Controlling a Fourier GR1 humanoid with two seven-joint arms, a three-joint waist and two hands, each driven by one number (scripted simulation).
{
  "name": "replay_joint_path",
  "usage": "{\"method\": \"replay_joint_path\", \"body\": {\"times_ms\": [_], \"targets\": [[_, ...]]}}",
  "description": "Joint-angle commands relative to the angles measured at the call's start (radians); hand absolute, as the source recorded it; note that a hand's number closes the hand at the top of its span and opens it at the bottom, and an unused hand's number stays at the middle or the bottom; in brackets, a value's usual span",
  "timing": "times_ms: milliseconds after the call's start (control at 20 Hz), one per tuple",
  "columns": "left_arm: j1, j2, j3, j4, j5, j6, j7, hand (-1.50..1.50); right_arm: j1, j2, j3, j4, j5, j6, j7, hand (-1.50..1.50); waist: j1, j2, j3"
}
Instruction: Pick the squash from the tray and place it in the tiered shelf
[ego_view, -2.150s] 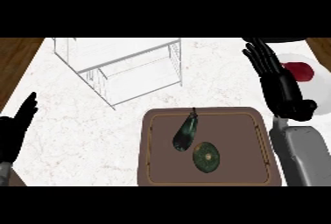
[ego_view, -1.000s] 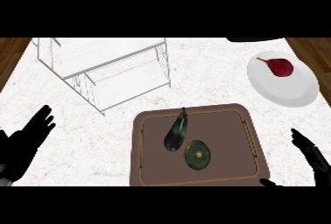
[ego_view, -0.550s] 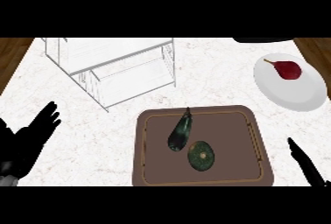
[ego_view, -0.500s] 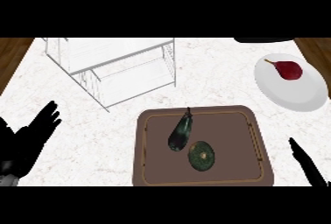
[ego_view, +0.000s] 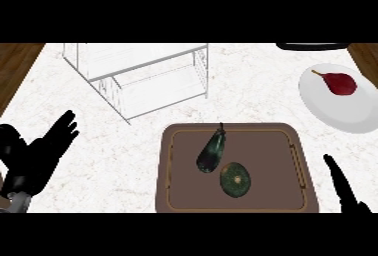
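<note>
A round dark green squash (ego_view: 235, 179) lies on the brown tray (ego_view: 184, 200), just right of the tray's middle. Beside it, up and to the left, lies a long dark eggplant (ego_view: 212, 153), nearly touching it. The white wire tiered shelf (ego_view: 140, 75) stands at the counter's upper left, beyond the tray. My left hand (ego_view: 37, 152) shows at the left edge, open with fingers spread, well left of the tray. My right hand (ego_view: 343, 187) shows only as straight fingers at the lower right, just outside the tray's right rim. Neither hand touches anything.
A white plate (ego_view: 347, 110) with a dark red pear-shaped fruit (ego_view: 338, 83) sits at the right edge. A dark object (ego_view: 314, 46) peeks in at the top right. Brown wood (ego_view: 15, 65) borders the white marble counter on the left and right.
The view has shifted, so tray, shelf and plate sit slightly differently in the picture. My right hand dropped from above the plate to the lower right corner. The squash and eggplant have not moved on the tray.
</note>
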Motion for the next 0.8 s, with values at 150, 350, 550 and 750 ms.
{"method": "replay_joint_path", "body": {"times_ms": [150,350,550,750], "targets": [[-0.001,-0.105,-0.037,0.098,0.009,0.016,-0.025,0.0,-0.141,0.087,0.165,0.069,0.195,0.097,0.271,-1.5,0.016,0.013,-0.043],[0.008,-0.102,-0.031,0.11,0.016,0.018,-0.052,0.0,-0.205,0.145,0.204,0.108,0.258,0.147,0.373,-1.5,0.014,0.007,-0.042],[-0.015,-0.113,-0.046,0.15,0.013,0.022,-0.06,0.0,-0.247,0.21,0.197,0.195,0.326,0.13,0.409,-1.5,0.003,0.012,-0.041],[-0.021,-0.119,-0.061,0.121,0.03,0.053,-0.034,0.0,-0.23,0.23,0.244,0.204,0.398,0.132,0.446,-1.5,-0.006,0.005,-0.04]]}}
